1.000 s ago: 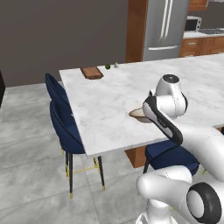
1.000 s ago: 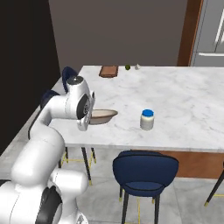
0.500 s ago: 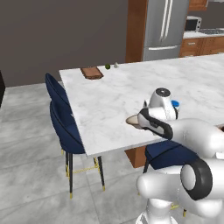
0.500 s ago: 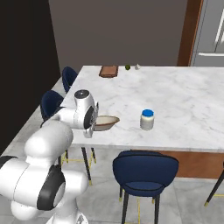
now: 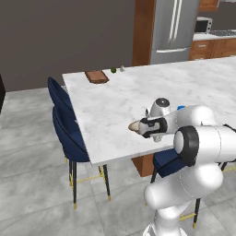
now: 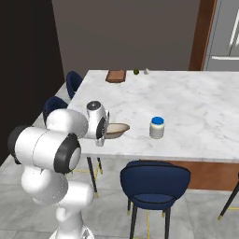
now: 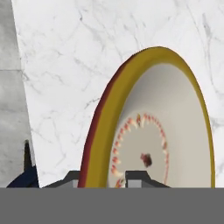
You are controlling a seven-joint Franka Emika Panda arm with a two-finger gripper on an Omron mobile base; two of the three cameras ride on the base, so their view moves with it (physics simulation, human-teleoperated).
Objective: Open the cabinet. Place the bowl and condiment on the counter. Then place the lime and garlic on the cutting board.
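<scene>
1. Now the tool (image 6: 108,131) is pinching the bowl (image 6: 116,130) by its rim, low over the near-left part of the surface (image 6: 196,100).
2. The condiment (image 6: 157,127) is standing just right of the bowl.
3. The cutting board (image 6: 115,76), lime (image 6: 136,72) and garlic (image 6: 146,71) are sitting along the far edge.

The robot's white forearm is hiding most of the shallow cream-beige bowl (image 5: 136,126), while the hand view's bottom edge is cutting off its lower rim.

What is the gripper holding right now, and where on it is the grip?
The gripper is shut on the bowl, pinching its rim at the near edge, one finger inside and one outside, over the counter.
</scene>
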